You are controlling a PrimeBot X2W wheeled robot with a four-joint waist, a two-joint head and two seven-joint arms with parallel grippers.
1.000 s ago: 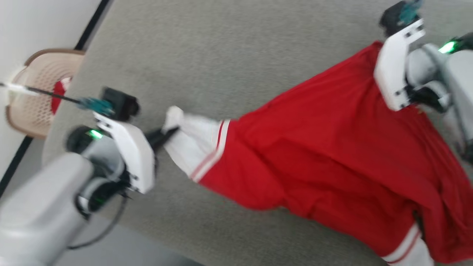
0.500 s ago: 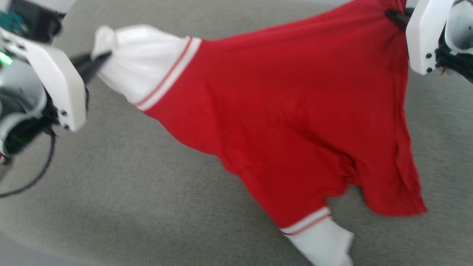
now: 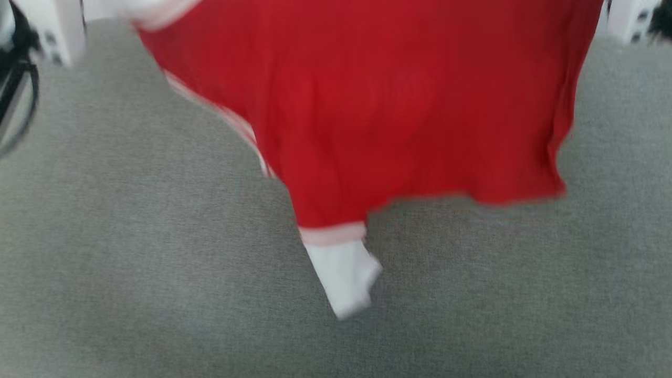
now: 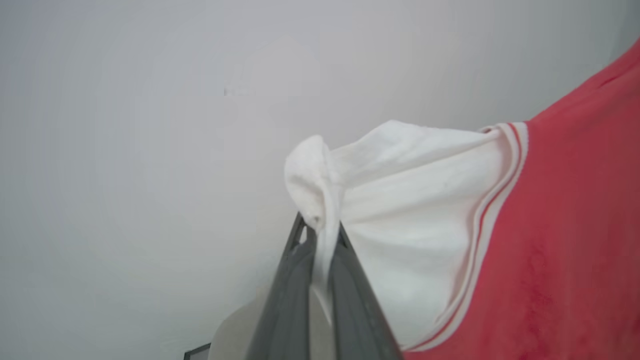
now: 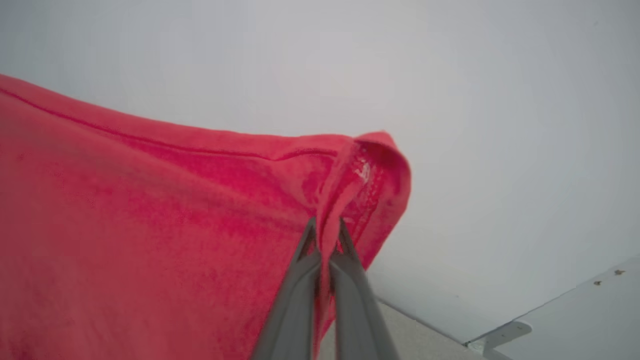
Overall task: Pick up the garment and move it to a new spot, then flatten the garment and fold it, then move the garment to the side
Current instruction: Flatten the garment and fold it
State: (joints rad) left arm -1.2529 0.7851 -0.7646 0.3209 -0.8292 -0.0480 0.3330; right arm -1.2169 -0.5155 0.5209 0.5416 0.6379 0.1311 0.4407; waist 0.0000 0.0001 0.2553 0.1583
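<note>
Over grey surface [image 3: 131,273], left claw [image 4: 321,235] clamps garment [image 3: 394,105] at white sleeve [image 4: 415,200], right claw [image 5: 327,231] at red edge [image 5: 372,165]

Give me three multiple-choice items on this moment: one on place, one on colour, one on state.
1. Which part of the red shirt does the left gripper pinch?
A. the end of a white sleeve
B. the red hem
C. the collar

2. What colour is the fabric that the right gripper pinches?
A. white
B. red
C. grey

3. What state is the shirt in?
A. lying flat
B. folded in a pile
C. hanging, held up by both grippers

Key:
1 A: the left wrist view shows white sleeve fabric bunched in the grip.
2 B: the right wrist view shows a red edge clamped there.
3 C: the head view shows it draped down over the grey surface, with the other white sleeve dangling.
</note>
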